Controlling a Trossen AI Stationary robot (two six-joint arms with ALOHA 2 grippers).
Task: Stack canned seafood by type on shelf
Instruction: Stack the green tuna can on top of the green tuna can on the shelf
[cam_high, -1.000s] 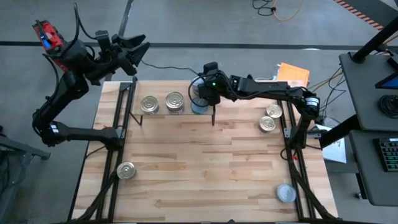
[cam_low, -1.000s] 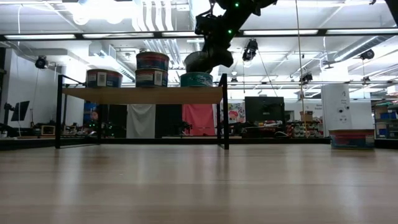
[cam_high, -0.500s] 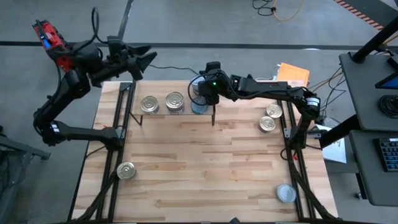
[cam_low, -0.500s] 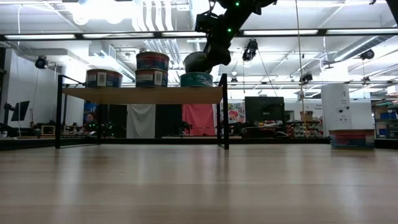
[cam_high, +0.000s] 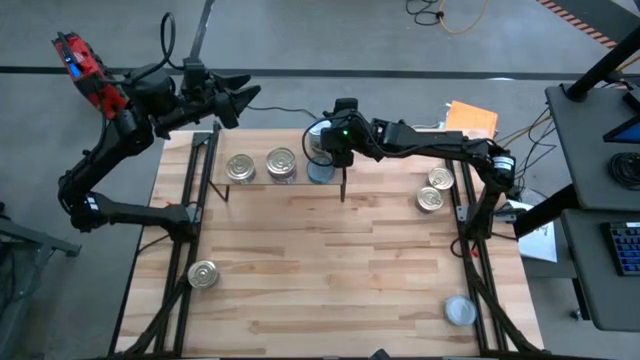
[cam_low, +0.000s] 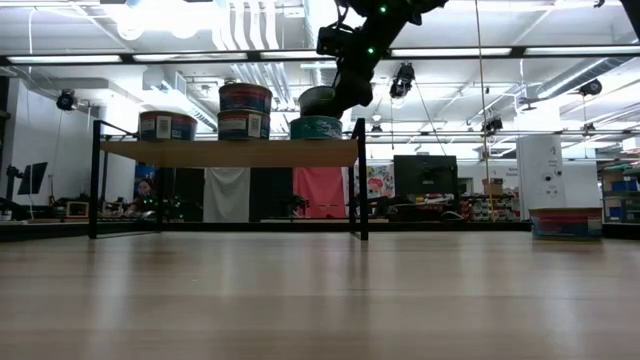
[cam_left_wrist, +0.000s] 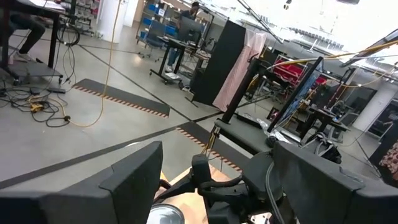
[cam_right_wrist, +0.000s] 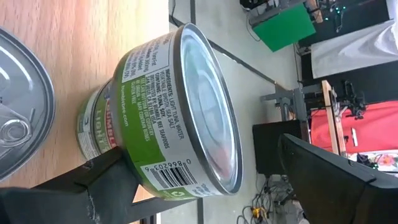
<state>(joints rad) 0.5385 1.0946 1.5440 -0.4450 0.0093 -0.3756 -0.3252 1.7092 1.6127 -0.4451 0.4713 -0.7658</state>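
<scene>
The right gripper is spread open around a green-labelled tin set on another tin at the shelf's right end. A golden-lidded tin and a stack of two sit toward the shelf's left end. More tins lie at the tabletop's right edge, left edge and near-right corner. The left gripper is open, raised beyond the far-left corner.

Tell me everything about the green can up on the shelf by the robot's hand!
The green can is a squat round tin with a shiny silver lid and a green label bearing small print and a barcode. It sits on another tin at the shelf's right end. The right gripper is open around it, one finger at its side.
</scene>
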